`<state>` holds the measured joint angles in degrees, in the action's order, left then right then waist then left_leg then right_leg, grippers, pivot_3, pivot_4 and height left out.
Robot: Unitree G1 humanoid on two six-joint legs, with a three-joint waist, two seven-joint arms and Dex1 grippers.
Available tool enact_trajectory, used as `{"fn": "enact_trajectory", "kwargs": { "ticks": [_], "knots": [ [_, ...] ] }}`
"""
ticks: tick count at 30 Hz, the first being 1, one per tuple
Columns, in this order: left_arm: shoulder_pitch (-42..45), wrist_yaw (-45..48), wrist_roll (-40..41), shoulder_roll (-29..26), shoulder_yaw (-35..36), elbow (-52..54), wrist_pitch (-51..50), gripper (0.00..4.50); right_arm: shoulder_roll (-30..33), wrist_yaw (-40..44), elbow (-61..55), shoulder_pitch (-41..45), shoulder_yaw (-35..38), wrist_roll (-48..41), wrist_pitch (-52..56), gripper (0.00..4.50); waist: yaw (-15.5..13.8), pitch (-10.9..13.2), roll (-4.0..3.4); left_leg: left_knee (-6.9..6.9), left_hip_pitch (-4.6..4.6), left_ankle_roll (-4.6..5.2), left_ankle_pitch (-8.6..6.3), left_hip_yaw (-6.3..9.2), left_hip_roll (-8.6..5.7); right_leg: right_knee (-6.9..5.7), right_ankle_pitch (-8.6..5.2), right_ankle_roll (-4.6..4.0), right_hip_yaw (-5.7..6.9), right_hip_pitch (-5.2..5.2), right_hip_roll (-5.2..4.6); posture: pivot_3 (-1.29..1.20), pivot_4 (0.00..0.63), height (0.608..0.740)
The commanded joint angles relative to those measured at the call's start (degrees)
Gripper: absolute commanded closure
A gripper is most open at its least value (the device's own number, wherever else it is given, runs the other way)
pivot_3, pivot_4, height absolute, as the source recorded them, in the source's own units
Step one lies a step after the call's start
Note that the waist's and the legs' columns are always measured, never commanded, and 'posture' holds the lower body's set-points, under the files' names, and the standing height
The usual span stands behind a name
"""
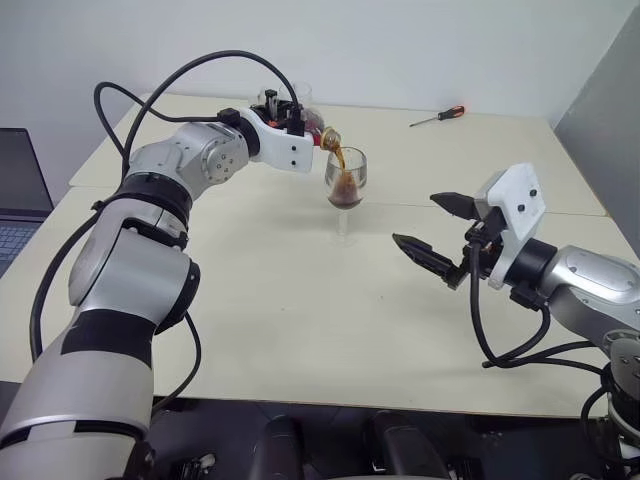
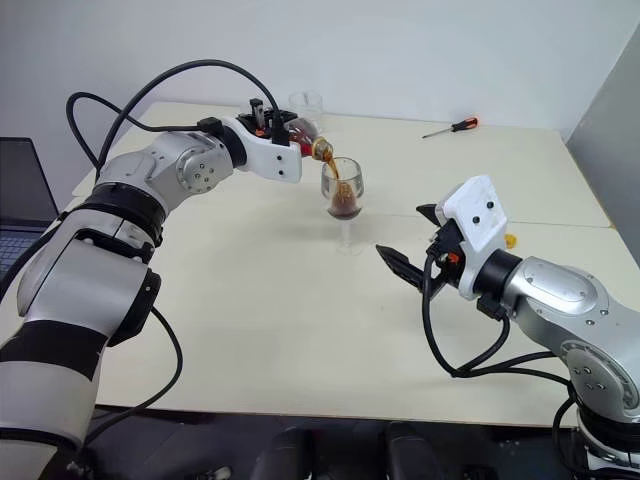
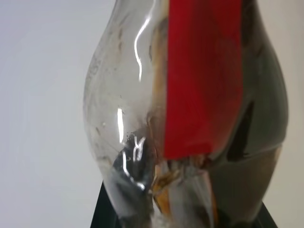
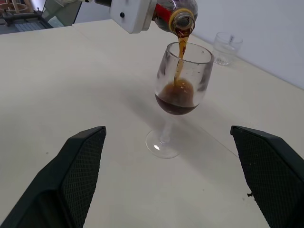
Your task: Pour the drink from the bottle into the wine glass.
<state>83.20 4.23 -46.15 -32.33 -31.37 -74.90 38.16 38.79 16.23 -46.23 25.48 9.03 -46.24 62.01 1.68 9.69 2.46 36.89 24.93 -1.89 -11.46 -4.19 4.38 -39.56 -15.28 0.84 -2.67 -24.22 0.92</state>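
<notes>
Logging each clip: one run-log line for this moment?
left gripper: tilting small clear plastic bottle | dark drink: streaming into stemmed wine glass | right gripper: open

clear glossy wine glass, matt table

We read this as a lab or office-style test room, not a home. Plain white walls, a grey panel at the right, and two pale worktop slabs pushed together with a seam between them. A screwdriver with red-and-black handle lies at the far edge, and a laptop sits open on the left.
</notes>
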Motion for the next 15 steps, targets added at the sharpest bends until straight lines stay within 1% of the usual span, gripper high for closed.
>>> {"fn": "enact_trajectory", "kwargs": {
  "ticks": [1, 12, 15],
  "knots": [
    [3.1, -1.5, 0.1, -0.7, 0.1, 0.6, 0.0, 3.63, 0.4, -0.1, -0.7, 0.6, 0.7, 0.1, -1.2, 0.0, 0.0, 0.0, 0.0, 0.0, 0.0, 0.0, 0.0, 0.0, 0.0, 0.0, 0.0, 0.0, 0.0, 0.0, 0.0, 0.0, 0.15, 0.74],
    [3.3, -1.4, 0.6, -1.0, 0.4, 0.6, -0.1, 3.63, 0.5, 0.1, -0.4, 0.8, 0.4, 0.4, -1.7, 0.0, 0.0, 0.0, 0.0, 0.0, 0.0, 0.0, 0.0, 0.0, 0.0, 0.0, 0.0, 0.0, 0.0, 0.0, 0.0, 0.0, 0.15, 0.74],
    [3.0, 0.0, 3.0, -0.6, 2.4, 0.5, 0.2, 3.63, 0.6, 0.2, -0.2, 0.8, 0.5, 0.5, -1.8, 0.0, 0.0, 0.0, 0.0, 0.0, 0.0, 0.0, 0.0, 0.0, 0.0, -0.01, 0.0, 0.0, 0.0, 0.0, 0.0, 0.0, 0.15, 0.74]
  ]
}}
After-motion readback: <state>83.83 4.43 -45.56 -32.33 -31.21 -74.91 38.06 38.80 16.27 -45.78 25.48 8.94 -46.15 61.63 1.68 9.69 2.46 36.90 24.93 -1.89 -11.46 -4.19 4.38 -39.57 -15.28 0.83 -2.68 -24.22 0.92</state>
